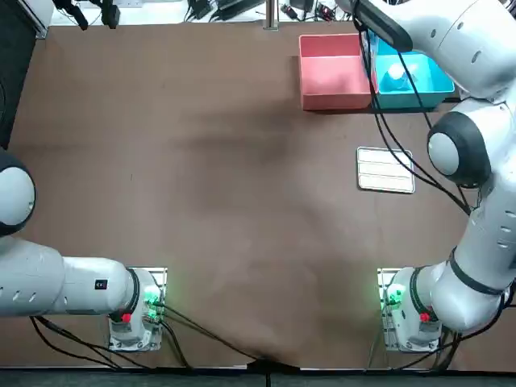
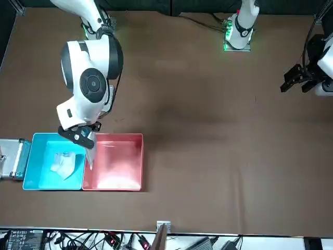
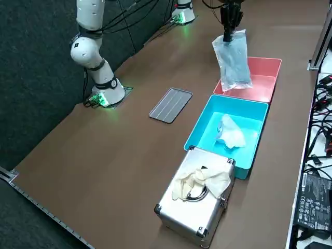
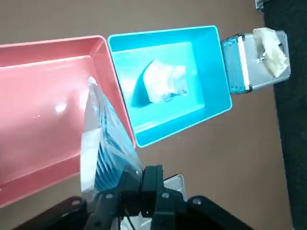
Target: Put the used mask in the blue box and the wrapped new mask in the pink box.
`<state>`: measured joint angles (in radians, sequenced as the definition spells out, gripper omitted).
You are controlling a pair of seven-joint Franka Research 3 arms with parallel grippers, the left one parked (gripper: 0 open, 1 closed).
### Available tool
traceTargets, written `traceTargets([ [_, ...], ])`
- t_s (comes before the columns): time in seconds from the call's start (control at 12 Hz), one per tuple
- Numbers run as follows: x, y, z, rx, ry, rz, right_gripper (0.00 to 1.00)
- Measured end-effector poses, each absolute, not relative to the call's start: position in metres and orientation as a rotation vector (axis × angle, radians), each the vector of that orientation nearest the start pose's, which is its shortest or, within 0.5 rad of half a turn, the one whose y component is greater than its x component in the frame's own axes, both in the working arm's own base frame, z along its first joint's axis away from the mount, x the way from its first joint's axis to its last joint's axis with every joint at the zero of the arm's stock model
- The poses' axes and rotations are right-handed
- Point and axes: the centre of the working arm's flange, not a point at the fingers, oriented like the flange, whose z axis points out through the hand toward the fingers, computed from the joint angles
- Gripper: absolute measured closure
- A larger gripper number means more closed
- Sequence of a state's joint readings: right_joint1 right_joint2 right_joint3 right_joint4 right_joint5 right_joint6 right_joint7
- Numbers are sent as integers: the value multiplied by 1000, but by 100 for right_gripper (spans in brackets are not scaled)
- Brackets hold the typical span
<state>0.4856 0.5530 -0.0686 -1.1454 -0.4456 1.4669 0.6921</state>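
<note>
My right gripper [image 3: 226, 35] is shut on the top edge of the wrapped new mask [image 3: 232, 62], a clear packet with blue inside. The packet hangs above the pink box [image 3: 262, 83], close to the wall it shares with the blue box [image 3: 207, 129]. In the wrist view the gripper [image 4: 136, 184] holds the packet [image 4: 103, 143] over the pink box's [image 4: 43, 105] edge. The pink box holds nothing. The used mask [image 3: 230, 132], white and crumpled, lies inside the blue box [image 4: 211, 81]. From the front, the packet [image 2: 89, 153] dangles below the gripper [image 2: 83, 136].
A silver case [image 3: 199, 207] with a pale crumpled glove [image 3: 199, 181] on its lid stands against the blue box's outer end. A grey ribbed plate [image 1: 385, 170] lies on the brown table between the boxes and my right arm's base. Cables run along the far edge.
</note>
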Motion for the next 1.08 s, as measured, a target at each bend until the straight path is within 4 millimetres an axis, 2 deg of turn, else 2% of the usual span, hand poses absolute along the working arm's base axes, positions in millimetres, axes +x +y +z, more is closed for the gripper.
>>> traceTargets([
  [0.17, 647, 251, 473, 2593, -390, 88, 99],
  [0.42, 648, 262, 448, 2571, -422, 68, 99],
  [0.67, 651, 261, 424, 2542, -505, 51, 99],
  [0.83, 654, 259, 402, 2516, -565, 30, 99],
  [0.92, 657, 258, 378, 2491, -576, 3, 98],
  [1.08, 658, 259, 366, 2481, -580, -9, 97],
])
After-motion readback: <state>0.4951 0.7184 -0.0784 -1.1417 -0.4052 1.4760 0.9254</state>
